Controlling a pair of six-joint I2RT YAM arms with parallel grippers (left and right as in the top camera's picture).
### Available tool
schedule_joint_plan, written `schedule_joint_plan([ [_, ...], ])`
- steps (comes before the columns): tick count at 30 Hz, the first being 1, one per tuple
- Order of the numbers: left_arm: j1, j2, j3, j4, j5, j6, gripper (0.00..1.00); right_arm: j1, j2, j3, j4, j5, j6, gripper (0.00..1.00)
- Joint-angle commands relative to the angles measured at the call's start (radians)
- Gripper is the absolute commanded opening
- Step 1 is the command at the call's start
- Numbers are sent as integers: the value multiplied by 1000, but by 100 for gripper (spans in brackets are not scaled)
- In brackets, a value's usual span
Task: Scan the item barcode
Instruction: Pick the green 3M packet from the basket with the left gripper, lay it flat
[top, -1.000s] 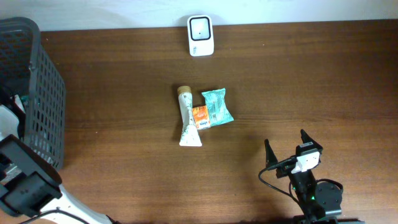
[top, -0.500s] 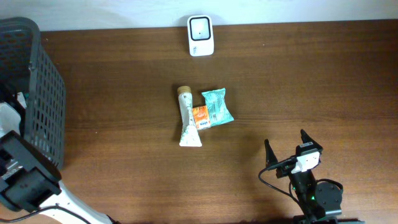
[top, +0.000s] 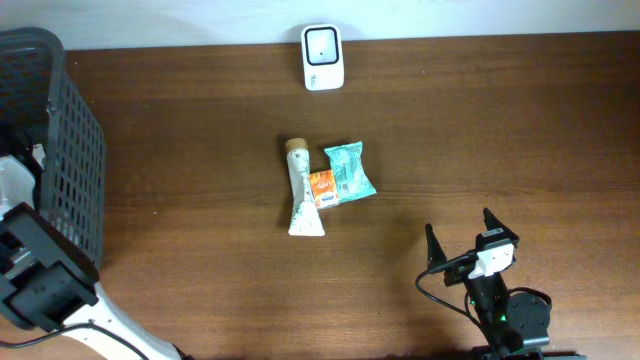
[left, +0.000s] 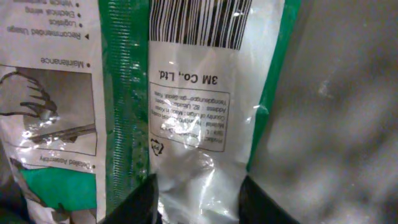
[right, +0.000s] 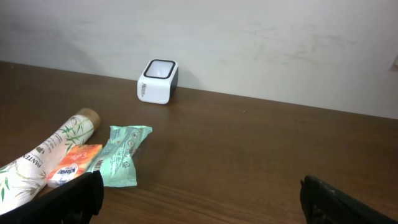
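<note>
At the near edge of the dark brown wooden tabletop (top: 500, 130), towards its right corner, the right gripper (top: 458, 222) hovers with its two black fingers spread wide apart and nothing between them. At the near left corner the left arm rises and reaches into the black plastic mesh basket (top: 70, 150) that stands along the left edge. The left gripper (left: 198, 199) shows closest in its own wrist view, where its fingers have closed in and pinch the lower end of a green and white plastic packet (left: 193, 124) printed with a black barcode and small text. A blurred grey surface lies beside the packet. Near the middle of the tabletop three items lie together: a white tube with a leaf print and a tan cap (top: 300, 190), a small orange packet (top: 322, 188) touching its right side, and a teal foil packet (top: 349, 170) touching the orange one. At the middle of the far edge, well apart from them, sits a small white barcode scanner with a dark square window (top: 322, 57), close to the pale wall.
</note>
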Motion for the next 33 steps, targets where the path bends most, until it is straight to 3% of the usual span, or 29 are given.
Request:
schedule_joint_plan([
  [1,13,81,-23,-43,-10,4,0,6,-6,-8,-2,6,8,98],
  [5,13,68,202,-220,2,-84,0,6,-6,-8,-2,6,8,99],
  [9,13,-92,539,-322,3,-157,0,6,-6,-8,-2,6,8,98],
  [15,13,-355,591,-266,151,-182,0,6,-6,-8,-2,6,8,98],
  [17,-6,-473,590,-277,359,-240,0,6,-6,-8,-2,6,8,98],
  [19,-106,-576,590,-335,421,-251,0,6,-6,-8,-2,6,8,98],
  [22,-419,-640,587,-456,353,-256,0,6,-6,-8,-2,6,8,98],
  [27,-731,-589,392,-537,204,-393,0,6,-6,-8,-2,6,8,98],
  [33,-916,-472,-140,-267,192,-546,0,6,-6,-8,-2,6,8,98],
])
